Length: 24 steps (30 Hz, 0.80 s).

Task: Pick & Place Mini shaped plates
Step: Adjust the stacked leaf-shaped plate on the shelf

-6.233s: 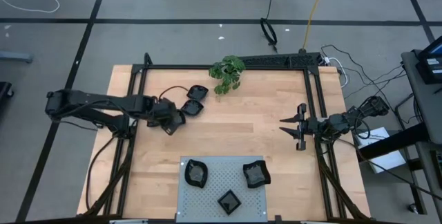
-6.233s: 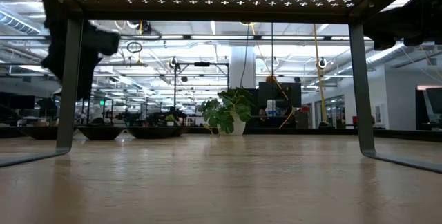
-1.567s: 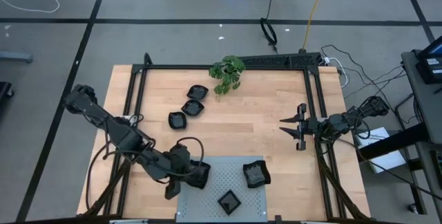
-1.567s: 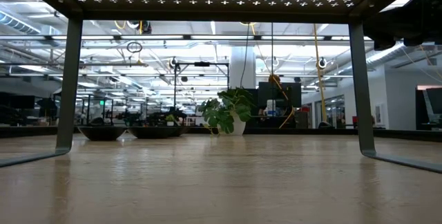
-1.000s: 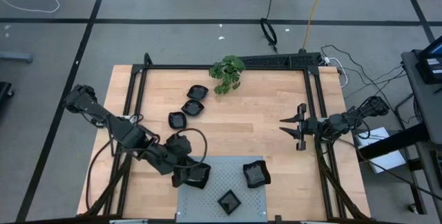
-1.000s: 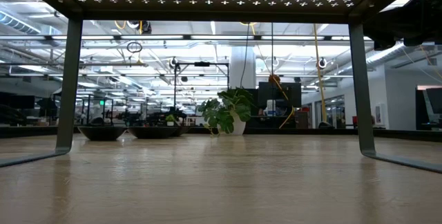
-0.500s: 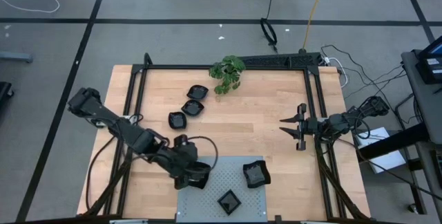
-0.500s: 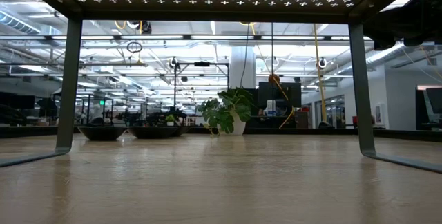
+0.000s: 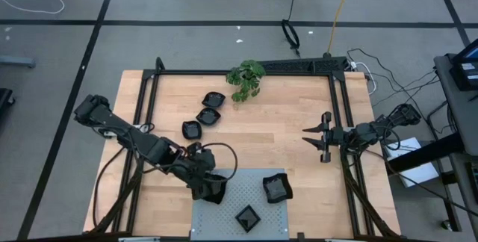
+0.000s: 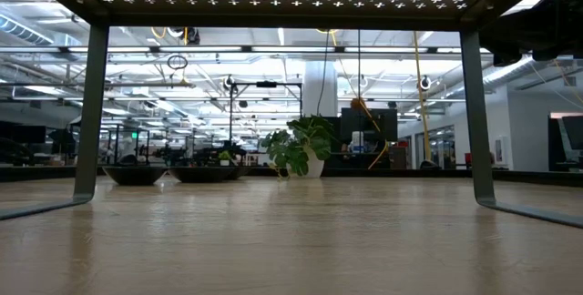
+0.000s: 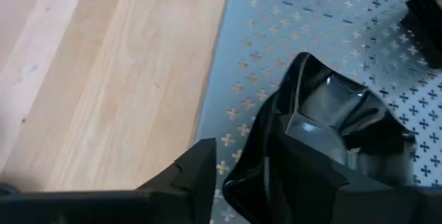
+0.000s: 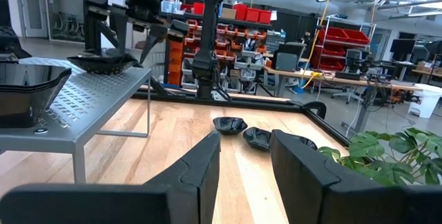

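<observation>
Several small glossy black plates show in the high view. Three rest on the grey perforated panel [image 9: 239, 191]: one under my left gripper [image 9: 208, 188], one square [image 9: 276, 188] and one diamond-turned [image 9: 247, 216]. Three more lie on the wood [image 9: 213, 98], [image 9: 208, 116], [image 9: 191, 130]. In the left wrist view my left gripper [image 11: 242, 156] is open, with its fingers on either side of the near rim of the plate [image 11: 331, 113]. My right gripper [image 9: 317, 139] waits open by the table's right edge. My left gripper comes at the plate's near rim [image 11: 250, 163] slanting down from the table's left, with one finger [image 11: 304, 175] over the inside and one [image 11: 197, 175] outside. The plate rests on the panel. Whether the fingers touch it, I cannot tell.
A green leafy plant [image 9: 246, 79] stands at the far edge. A black frame [image 9: 340, 122] runs around the table. The raised panel stands on legs [image 10: 91, 113] at the near edge. Bare wood lies between the panel and my right gripper.
My left gripper has moved toward the table's near edge, from the plates on the wood in over the left plate, and now covers most of it in the high view. The plate has stayed where it was.
</observation>
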Each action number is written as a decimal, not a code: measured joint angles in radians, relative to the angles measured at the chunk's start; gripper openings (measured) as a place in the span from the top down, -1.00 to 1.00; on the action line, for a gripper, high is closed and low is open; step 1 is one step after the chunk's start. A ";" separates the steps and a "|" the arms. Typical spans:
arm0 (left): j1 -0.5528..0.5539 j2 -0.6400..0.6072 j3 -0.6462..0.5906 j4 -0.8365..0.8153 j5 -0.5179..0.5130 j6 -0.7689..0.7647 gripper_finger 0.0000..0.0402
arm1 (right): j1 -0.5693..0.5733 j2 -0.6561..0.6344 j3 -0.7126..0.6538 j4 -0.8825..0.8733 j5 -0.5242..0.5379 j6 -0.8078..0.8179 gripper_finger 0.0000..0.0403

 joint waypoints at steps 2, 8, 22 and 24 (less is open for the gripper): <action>0.001 0.000 0.000 -0.009 -0.002 -0.012 0.33 | 0.000 0.000 0.000 0.000 0.000 0.000 0.41; 0.009 -0.001 0.000 -0.068 -0.004 -0.084 0.50 | 0.000 0.000 0.000 0.000 0.000 0.000 0.41; 0.024 -0.053 0.000 -0.104 0.007 -0.208 0.77 | 0.000 0.000 0.000 0.000 0.000 0.000 0.41; 0.023 -0.065 0.001 -0.094 0.007 -0.218 0.80 | 0.000 0.000 0.000 0.000 0.000 0.000 0.41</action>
